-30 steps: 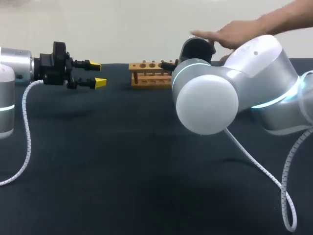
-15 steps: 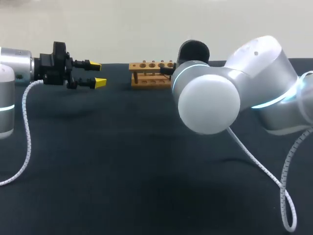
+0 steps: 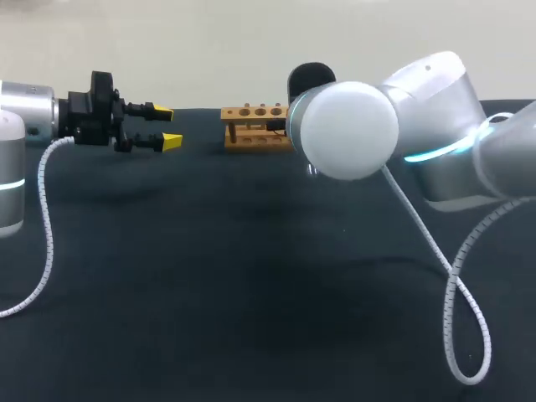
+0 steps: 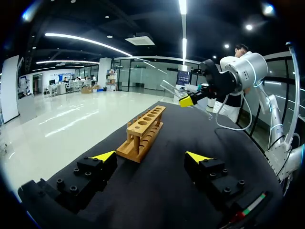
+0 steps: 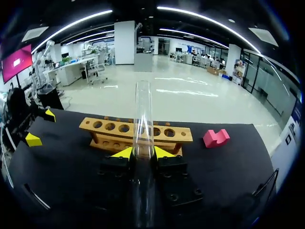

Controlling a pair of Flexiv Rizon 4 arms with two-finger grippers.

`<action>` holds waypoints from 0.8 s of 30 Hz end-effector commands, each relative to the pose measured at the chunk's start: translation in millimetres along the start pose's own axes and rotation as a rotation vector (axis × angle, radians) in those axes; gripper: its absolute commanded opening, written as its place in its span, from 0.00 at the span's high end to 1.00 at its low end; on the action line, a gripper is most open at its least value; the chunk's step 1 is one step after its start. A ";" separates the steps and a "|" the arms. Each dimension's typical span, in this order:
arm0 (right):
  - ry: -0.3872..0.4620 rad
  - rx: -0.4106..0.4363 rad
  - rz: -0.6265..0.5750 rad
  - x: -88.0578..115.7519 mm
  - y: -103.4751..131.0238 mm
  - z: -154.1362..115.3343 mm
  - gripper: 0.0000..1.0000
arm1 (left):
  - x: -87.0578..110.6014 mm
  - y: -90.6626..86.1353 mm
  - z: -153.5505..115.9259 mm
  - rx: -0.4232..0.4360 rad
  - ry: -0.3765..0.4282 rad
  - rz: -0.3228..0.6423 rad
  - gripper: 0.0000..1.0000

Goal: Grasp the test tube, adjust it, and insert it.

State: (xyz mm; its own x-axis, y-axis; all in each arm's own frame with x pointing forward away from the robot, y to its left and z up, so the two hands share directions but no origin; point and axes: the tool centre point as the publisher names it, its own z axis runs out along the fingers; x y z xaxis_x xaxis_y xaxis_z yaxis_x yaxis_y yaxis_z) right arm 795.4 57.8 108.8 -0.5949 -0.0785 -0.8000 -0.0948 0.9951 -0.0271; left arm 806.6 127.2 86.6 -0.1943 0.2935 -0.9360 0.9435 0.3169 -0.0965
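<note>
Right tool (image 5: 143, 152): yellow tips clamped on clear test tube (image 5: 143, 119) from both sides. Tube lies at a slant across fingers, sticks out ahead past tips, held above dark worktop (image 3: 209, 276). Just beyond: wooden rack (image 5: 183, 135) standing on worktop, row of round holes along top. Pink block (image 5: 215, 138) near rack's end. Left tool (image 3: 167, 126): fingers spread wide, hovering well apart from rack, pointing toward it.

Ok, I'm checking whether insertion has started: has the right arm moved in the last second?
Yes. In the head view the right arm has shifted left and up, and now hides more of the right end of the wooden rack.
</note>
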 end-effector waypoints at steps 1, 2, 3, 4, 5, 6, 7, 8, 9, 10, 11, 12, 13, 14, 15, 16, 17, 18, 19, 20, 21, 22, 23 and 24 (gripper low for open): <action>0.023 -0.005 -0.012 0.3 2.2 16.5 1.00 | 1.3 0.0 -0.4 0.000 -0.004 0.003 0.00; 0.028 -0.005 -0.017 1.3 1.9 18.8 1.00 | 1.3 0.0 -0.4 0.000 -0.004 0.003 0.00; 0.031 -0.005 -0.018 2.1 1.4 21.1 1.00 | 1.3 0.0 -0.4 0.000 -0.004 0.003 0.00; 0.035 -0.005 -0.016 2.4 0.8 23.2 1.00 | 1.3 0.0 -0.4 0.000 -0.004 0.003 0.00; 0.037 -0.005 -0.016 2.3 0.1 25.3 1.00 | 1.3 0.0 -0.4 0.000 -0.004 0.003 0.00; 0.038 -0.004 -0.016 2.3 -0.7 27.4 1.00 | 1.3 0.0 -0.4 0.000 -0.004 0.003 0.00; 0.041 -0.004 -0.013 2.6 -1.4 29.7 1.00 | 1.3 0.0 -0.4 0.000 -0.004 0.003 0.00; 0.046 -0.004 -0.010 3.4 -2.4 32.2 1.00 | 1.3 0.0 -0.4 0.000 -0.004 0.003 0.00; 0.053 -0.003 -0.015 4.3 -3.3 34.6 1.00 | 1.3 0.0 -0.4 0.000 -0.004 0.003 0.00; 0.060 -0.002 -0.015 5.3 -4.2 37.0 1.00 | 1.3 0.0 -0.4 0.000 -0.004 0.003 0.00; 0.068 -0.004 -0.006 6.7 -4.8 39.2 1.00 | 1.3 0.0 -0.4 0.000 -0.004 0.003 0.00; 0.073 -0.004 -0.008 7.8 -5.3 41.3 1.00 | 1.3 0.0 -0.4 0.000 -0.004 0.003 0.00; 0.084 -0.008 -0.010 8.9 -5.3 42.7 1.00 | 1.3 0.0 -0.4 0.000 -0.004 0.003 0.00; 0.089 -0.010 -0.005 10.1 -5.5 44.6 1.00 | 1.3 0.0 -0.4 0.000 -0.004 0.003 0.00; 0.098 -0.009 -0.003 10.6 -5.9 46.0 1.00 | 1.3 0.0 -0.4 0.000 -0.004 0.003 0.00; 0.110 -0.012 -0.005 11.4 -6.3 47.7 1.00 | 1.3 0.0 -0.4 0.000 -0.004 0.003 0.00; 0.117 -0.014 -0.002 13.0 -6.5 50.0 1.00 | 1.3 0.0 -0.4 0.000 -0.004 0.003 0.00; 0.120 -0.016 0.000 14.0 -6.8 52.1 1.00 | 1.3 0.0 -0.4 0.000 -0.004 0.003 0.00; 0.127 -0.016 0.001 14.2 -7.2 53.6 1.00 | 1.3 0.0 -0.4 0.000 -0.004 0.003 0.00; 0.132 -0.016 0.001 14.3 -7.6 55.2 1.00 | 1.3 0.0 -0.4 0.000 -0.004 0.003 0.00; 0.133 -0.016 0.001 14.2 -7.6 55.9 1.00 | 1.3 0.0 -0.4 0.000 -0.004 0.003 0.00; 0.133 -0.018 0.010 13.7 -7.3 56.8 1.00 | 1.3 0.0 -0.4 0.000 -0.004 0.003 0.00; 0.133 -0.018 0.010 13.3 -6.7 57.3 1.00 | 1.3 0.0 -0.4 0.000 -0.004 0.003 0.00; 0.133 -0.019 0.010 13.0 -6.0 57.7 1.00 | 1.3 0.0 -0.4 0.000 -0.004 0.003 0.00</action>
State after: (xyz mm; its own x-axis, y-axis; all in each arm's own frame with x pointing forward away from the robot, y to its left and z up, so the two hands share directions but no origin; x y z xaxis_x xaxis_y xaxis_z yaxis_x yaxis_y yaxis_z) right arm 829.8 51.8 65.9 -0.6969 -0.0771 -0.7130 -0.1020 0.9948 -0.0079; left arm 806.6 127.2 86.6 -0.1943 0.2935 -0.9360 0.9435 0.3170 -0.0965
